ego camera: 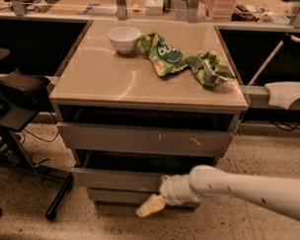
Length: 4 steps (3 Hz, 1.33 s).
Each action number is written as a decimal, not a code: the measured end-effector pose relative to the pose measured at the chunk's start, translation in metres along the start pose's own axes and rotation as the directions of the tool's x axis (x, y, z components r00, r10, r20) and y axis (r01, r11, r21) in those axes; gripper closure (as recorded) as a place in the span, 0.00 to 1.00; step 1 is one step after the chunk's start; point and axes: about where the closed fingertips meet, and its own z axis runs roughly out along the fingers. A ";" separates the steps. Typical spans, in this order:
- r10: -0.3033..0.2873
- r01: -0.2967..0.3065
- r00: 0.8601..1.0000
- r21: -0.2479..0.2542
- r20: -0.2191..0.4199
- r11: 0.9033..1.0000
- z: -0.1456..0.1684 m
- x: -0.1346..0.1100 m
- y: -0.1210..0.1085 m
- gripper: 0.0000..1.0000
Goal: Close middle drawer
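The middle drawer [116,179] is a wide grey drawer with a plain front. It stands partly pulled out of the cabinet, and its dark interior [138,162] shows above the front. My gripper [151,206] is pale yellow on a white arm [236,188] that reaches in from the right. It sits low, in front of the drawer front's lower edge and right of its centre, over the narrower bottom panel [113,196]. Above, the scratched grey drawer front [144,139] is also slightly out.
On the cabinet top [102,81] are a white bowl [123,38] and two green snack bags [164,54] [210,68]. A black chair base and seat [22,88] stand at the left. A white object [286,92] rests on a ledge at the right. The floor is speckled.
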 end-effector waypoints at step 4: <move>-0.024 0.022 0.997 0.032 0.069 0.999 0.011 -0.085 -0.008 0.00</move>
